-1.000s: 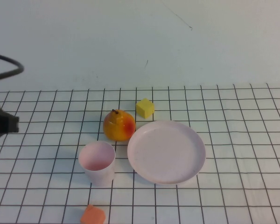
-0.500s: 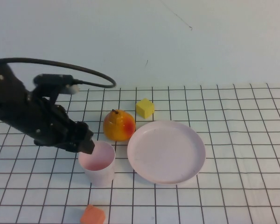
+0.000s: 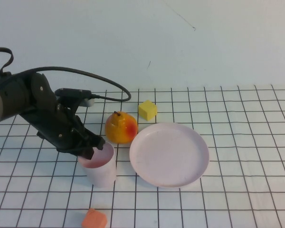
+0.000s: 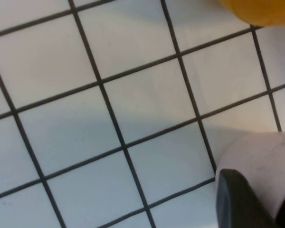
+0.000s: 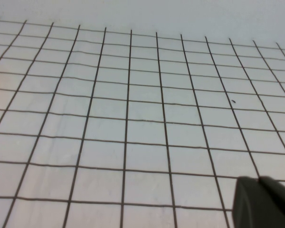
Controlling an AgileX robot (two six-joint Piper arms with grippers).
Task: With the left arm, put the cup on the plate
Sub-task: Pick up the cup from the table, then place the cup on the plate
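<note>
The pale pink cup stands upright on the grid cloth, left of the pale pink plate, which holds nothing. My left gripper is down at the cup's far-left rim. In the left wrist view the cup's wall lies between one black finger and a dark edge of the other, so the left gripper looks open around the rim. My right gripper shows only in the right wrist view, fingers together, empty, above bare cloth.
A yellow-red pear stands just behind the cup, touching the plate's far-left rim; it also shows in the left wrist view. A yellow cube lies behind the pear. An orange piece lies at the front edge.
My left arm swung in from the left edge, reached the cup and lowered its gripper onto the cup's rim. The cup has shifted slightly left; the plate and fruit have not moved.
</note>
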